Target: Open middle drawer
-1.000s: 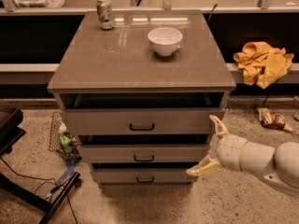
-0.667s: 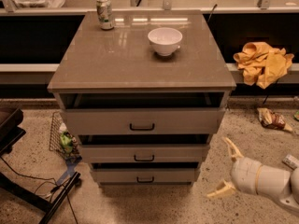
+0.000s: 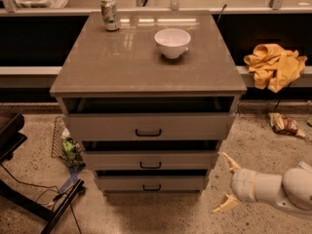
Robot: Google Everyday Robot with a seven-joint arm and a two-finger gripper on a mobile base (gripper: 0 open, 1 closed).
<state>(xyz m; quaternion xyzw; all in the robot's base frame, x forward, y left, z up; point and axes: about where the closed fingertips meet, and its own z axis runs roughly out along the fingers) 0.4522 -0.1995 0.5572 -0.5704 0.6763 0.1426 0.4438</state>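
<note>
Over at the far left a black stand (image 3: 12,145) is sitting on the speckled floor, and just beside the cabinet's left side a wire basket (image 3: 62,143) is holding some green scraps. On the cabinet top (image 3: 122,67) a drink can (image 3: 109,13) is standing upright at the back left corner, and a white bowl (image 3: 172,42) is sitting right of centre, nearer the back edge, well apart from the can. Under the front edge the top drawer (image 3: 195,126) is showing a dark slot above its front. Right below it the middle drawer (image 3: 185,160) is sitting second in the stack, its small black handle (image 3: 150,165) centred on the flat front and a dark strip showing above it; how far out it is standing is hard to tell from here. The bottom drawer (image 3: 180,183) is lying beneath, slightly narrower. Nothing is touching any of the handles. Moving right, a yellow cloth (image 3: 274,65) is lying bunched on the ledge past the cabinet's right edge, and a snack packet (image 3: 284,125) is lying on the floor below it. Low at the right, the gripper (image 3: 219,183) is hovering off the cabinet's front right corner at the level of the lower drawers, pointing left, its two pale fingers (image 3: 229,162) splayed wide and gripping nothing, clear of the drawer fronts.
</note>
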